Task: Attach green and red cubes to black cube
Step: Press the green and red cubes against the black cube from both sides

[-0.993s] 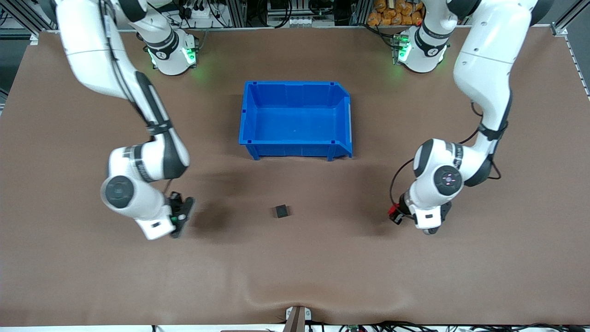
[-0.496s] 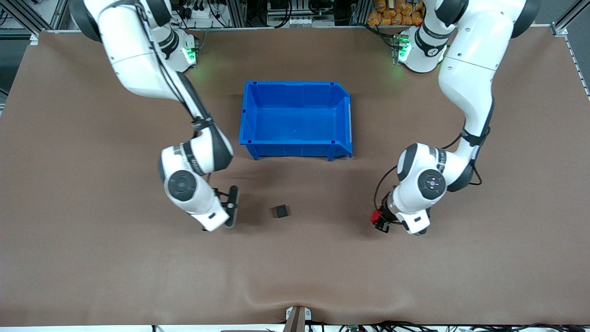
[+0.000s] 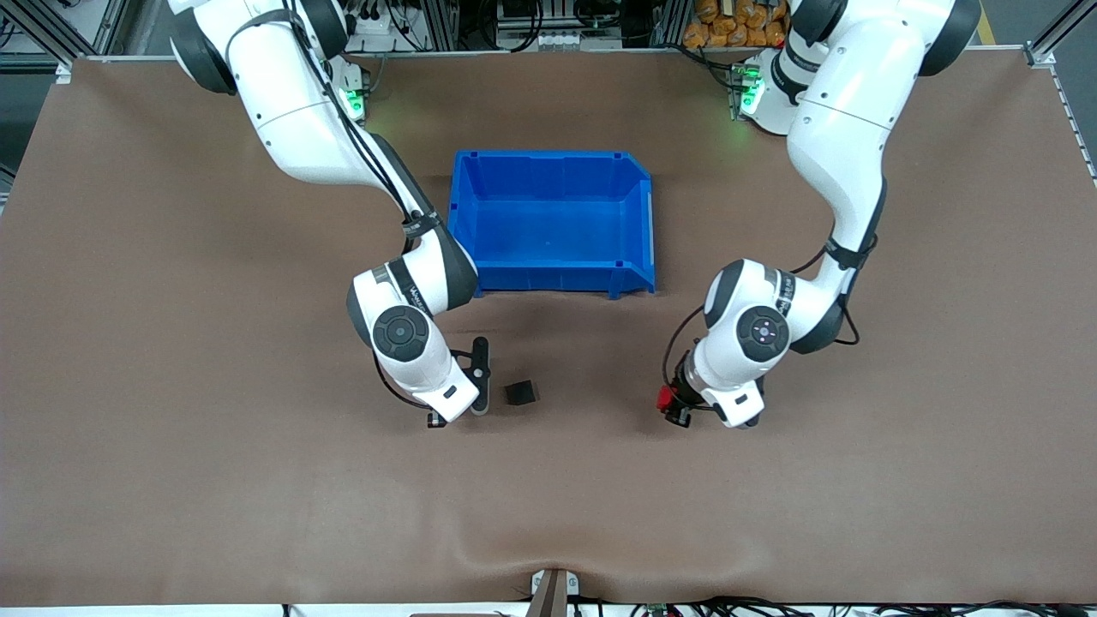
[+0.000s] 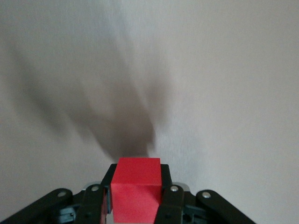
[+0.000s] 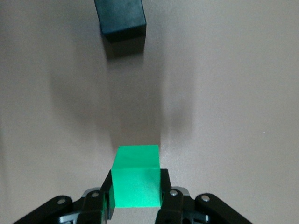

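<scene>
A: Right gripper, jaws clamped on the green cube, is just beside the black cube mid-surface; left gripper, jaws clamped on the red cube, hangs over bare surface toward the left arm's end.

B: They look light, stiff, smooth plastic; grip flat opposite faces, leaving the mating face free; I can read no labels on them.

black cube on table | nearer front camera than bin | between both grippers
</scene>
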Robot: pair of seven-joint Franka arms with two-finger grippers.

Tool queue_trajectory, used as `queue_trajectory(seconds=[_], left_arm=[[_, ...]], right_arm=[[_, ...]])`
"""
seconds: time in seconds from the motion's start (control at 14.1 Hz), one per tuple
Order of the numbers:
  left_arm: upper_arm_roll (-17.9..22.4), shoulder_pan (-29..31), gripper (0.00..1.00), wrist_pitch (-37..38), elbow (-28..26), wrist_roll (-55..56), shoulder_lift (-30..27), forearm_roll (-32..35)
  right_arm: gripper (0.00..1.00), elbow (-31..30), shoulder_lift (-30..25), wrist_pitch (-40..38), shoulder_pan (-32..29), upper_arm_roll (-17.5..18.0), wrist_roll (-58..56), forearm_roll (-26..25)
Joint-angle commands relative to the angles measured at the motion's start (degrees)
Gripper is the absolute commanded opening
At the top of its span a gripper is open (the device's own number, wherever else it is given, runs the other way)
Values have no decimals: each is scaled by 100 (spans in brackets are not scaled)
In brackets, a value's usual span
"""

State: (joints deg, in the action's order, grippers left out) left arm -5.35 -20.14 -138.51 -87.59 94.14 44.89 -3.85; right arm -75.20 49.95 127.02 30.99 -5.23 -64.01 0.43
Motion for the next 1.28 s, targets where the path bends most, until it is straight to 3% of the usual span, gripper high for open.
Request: queue_trajectory(seconds=[0.0, 0.71, 1.21], left_arm=[[51, -34, 0, 34, 93, 104, 20, -80], [42, -280, 0, 8, 172, 1010, 46, -317], [34, -403, 0, 8, 234, 1097, -42, -450]], right_arm=[[8, 251, 138, -72, 214, -57, 353, -104], [8, 1041, 770, -11, 434, -48, 1389, -78], [8, 1069, 832, -46, 610, -48, 1531, -95]])
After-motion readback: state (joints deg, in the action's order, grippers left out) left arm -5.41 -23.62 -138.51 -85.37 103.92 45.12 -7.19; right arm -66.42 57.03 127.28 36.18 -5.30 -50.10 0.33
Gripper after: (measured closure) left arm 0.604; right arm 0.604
